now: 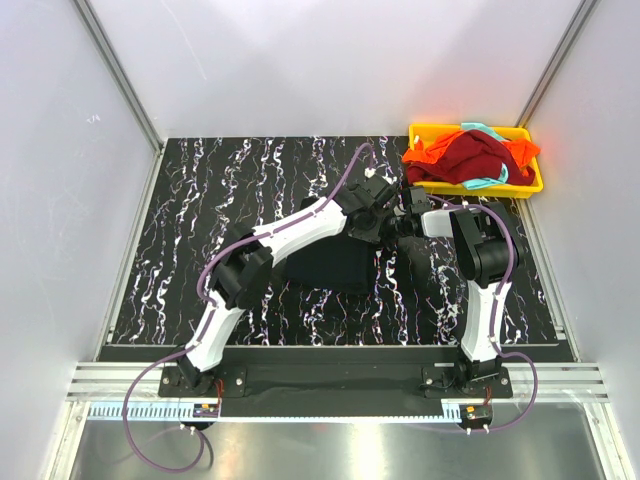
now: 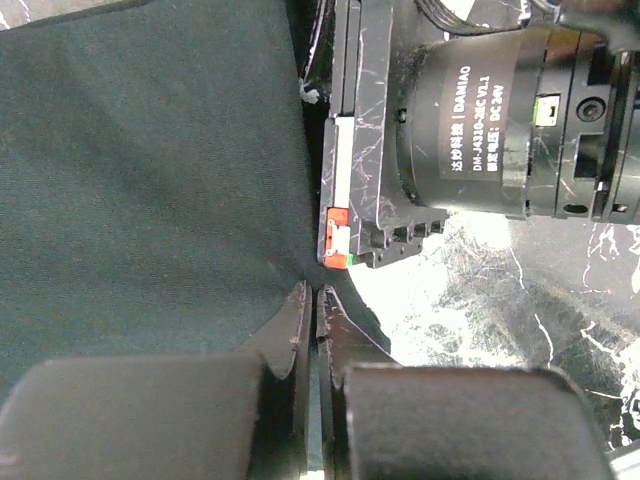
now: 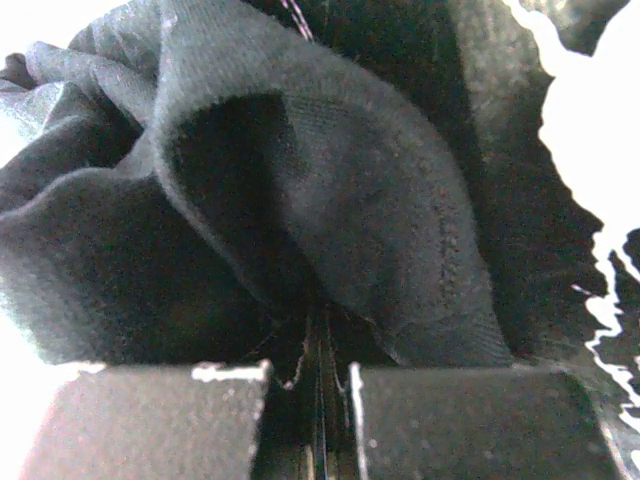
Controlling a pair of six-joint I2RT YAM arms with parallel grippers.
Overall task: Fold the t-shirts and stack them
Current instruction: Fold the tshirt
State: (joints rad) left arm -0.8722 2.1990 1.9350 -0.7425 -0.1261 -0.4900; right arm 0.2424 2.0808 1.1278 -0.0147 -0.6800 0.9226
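The black t-shirt point(image 1: 325, 265) lies partly folded in the middle of the table, mostly under the left arm. My left gripper point(image 1: 383, 222) is shut on its edge; in the left wrist view the cloth point(image 2: 140, 190) spreads to the left of the shut fingertips point(image 2: 300, 320). My right gripper point(image 1: 408, 215) is shut on a bunched fold of the same shirt point(image 3: 300, 180), close beside the left gripper. The dark red t-shirt point(image 1: 474, 157), the orange one point(image 1: 425, 152) and the teal one point(image 1: 483, 183) lie heaped in the yellow tray point(image 1: 524, 187).
The yellow tray stands at the back right corner against the right wall. White walls close in the black marbled table point(image 1: 210, 230) on three sides. The right arm's wrist motor point(image 2: 480, 120) sits right next to the left gripper.
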